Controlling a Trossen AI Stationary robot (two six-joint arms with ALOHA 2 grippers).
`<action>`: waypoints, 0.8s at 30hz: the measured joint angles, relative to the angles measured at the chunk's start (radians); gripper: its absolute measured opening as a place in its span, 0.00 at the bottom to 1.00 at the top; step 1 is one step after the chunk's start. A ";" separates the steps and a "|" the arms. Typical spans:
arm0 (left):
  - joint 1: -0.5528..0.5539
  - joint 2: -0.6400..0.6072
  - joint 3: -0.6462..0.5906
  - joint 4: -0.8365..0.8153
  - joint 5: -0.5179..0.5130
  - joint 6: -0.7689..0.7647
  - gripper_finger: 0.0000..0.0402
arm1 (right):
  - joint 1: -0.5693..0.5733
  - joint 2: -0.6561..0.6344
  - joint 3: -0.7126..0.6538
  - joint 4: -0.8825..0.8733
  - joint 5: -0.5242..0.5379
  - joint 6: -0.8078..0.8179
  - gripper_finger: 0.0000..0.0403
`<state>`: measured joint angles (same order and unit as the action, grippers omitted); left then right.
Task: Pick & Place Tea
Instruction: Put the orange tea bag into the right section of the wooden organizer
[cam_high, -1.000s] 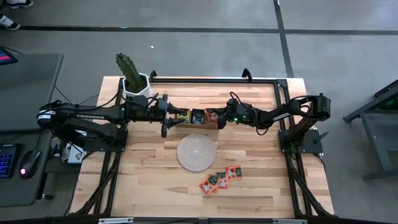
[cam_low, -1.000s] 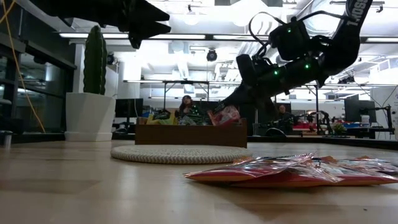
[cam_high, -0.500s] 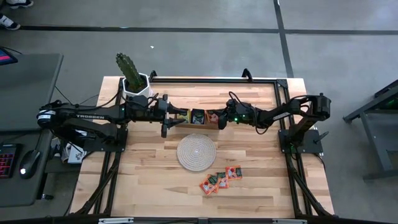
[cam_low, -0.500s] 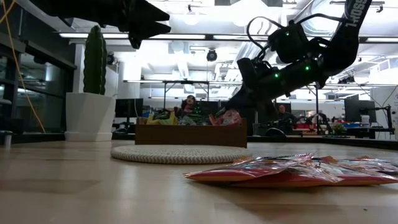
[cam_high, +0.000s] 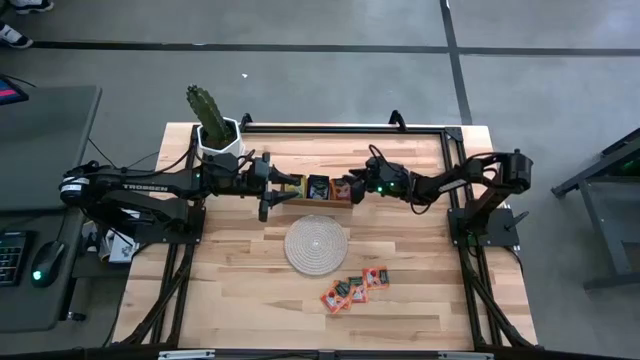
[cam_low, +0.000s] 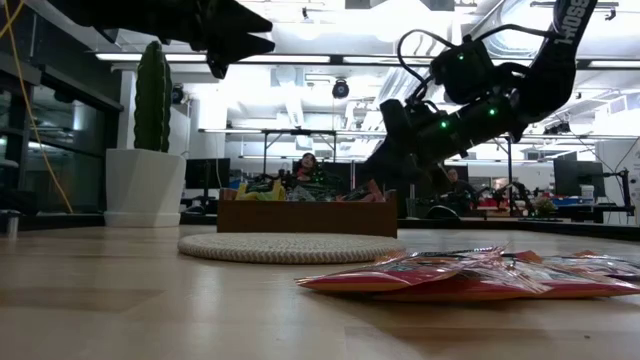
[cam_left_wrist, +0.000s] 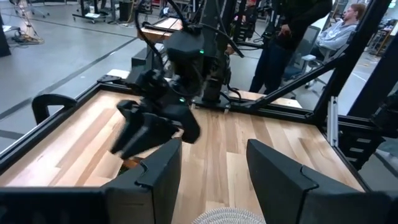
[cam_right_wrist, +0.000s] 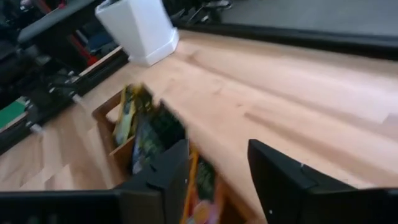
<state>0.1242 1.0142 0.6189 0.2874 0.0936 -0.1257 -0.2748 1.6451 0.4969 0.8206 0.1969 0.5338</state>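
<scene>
Left gripper (cam_high: 272, 188) — fingers parted, arm stretched rightward at mid-table; right gripper (cam_high: 350, 186) — fingers apart, arm reaching leftward, tilted down.

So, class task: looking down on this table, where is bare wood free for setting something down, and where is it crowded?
Free: the wide strip left of the round mat and the corner right of the orange tea packets. Crowded: the back middle, where the wooden tray sits between the left gripper and right gripper, with the cactus pot behind.
</scene>
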 joint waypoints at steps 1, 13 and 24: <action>0.000 0.000 0.000 0.000 0.003 -0.002 0.45 | -0.010 0.000 0.000 0.011 0.002 -0.006 0.42; 0.000 0.000 0.001 -0.023 0.023 -0.010 0.45 | -0.135 -0.168 0.000 -0.056 -0.159 -0.044 0.43; -0.013 0.001 0.002 -0.102 0.050 0.000 0.45 | -0.049 -0.490 0.000 -0.508 -0.410 -0.039 0.31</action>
<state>0.1107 1.0153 0.6205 0.1856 0.1432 -0.1252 -0.3242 1.1554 0.4965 0.3127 -0.2129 0.4946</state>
